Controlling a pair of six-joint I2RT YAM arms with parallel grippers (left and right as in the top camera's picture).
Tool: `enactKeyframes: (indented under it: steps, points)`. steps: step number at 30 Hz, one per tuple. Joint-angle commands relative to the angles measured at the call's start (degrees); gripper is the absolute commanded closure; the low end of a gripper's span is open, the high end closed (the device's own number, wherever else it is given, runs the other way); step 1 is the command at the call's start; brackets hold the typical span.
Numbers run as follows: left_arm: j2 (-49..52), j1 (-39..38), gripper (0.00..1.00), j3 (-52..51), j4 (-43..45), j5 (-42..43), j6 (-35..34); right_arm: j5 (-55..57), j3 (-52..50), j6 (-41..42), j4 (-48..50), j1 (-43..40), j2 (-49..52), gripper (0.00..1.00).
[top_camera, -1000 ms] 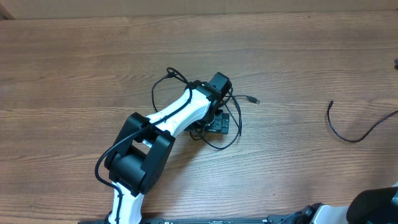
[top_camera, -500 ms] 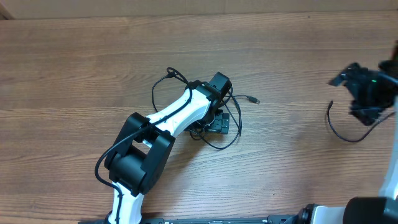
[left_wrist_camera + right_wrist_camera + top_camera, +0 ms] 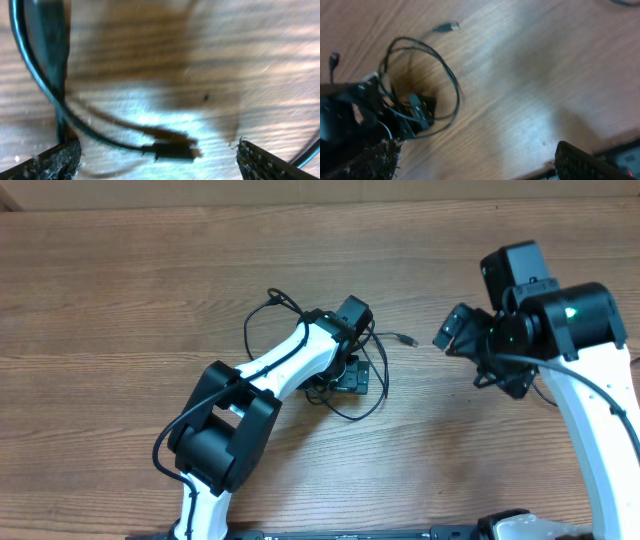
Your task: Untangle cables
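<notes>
Black looping cables (image 3: 350, 416) (wood-grain table (image 3: 120, 280))

The wooden table (image 3: 120, 290) bears loosely tangled thin black cables (image 3: 404, 338).

black cables (image 3: 455, 86) looped on wooden table (image 3: 535, 75), silver plug (image 3: 452, 25) near top

Work surface was a wooden table (image 3: 100, 300), mid-brown, with grain running side to side. A paler tan strip (image 3: 300, 188) ran along its far edge. Lighting was even from above; close views recorded whitish glare on the wood.
</notes>
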Motion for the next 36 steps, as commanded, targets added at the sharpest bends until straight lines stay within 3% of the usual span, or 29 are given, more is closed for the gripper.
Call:
enactKeyframes:
  steps: [1,16,36]
  points:
    - [-0.61,-0.35,0.0,0.17,1.84,0.92,-1.38,3.74,0.09,3.82,-0.55,1.57,-6.32,0.0]
    - [-0.61,-0.33,0.0,0.17,2.16,0.92,-1.38,-3.19,0.09,7.3,-2.58,1.66,-27.74,0.0]
    - [-0.61,-0.33,0.0,0.17,2.16,0.92,-1.38,-1.14,-5.95,8.22,-2.64,1.66,-29.22,0.0]
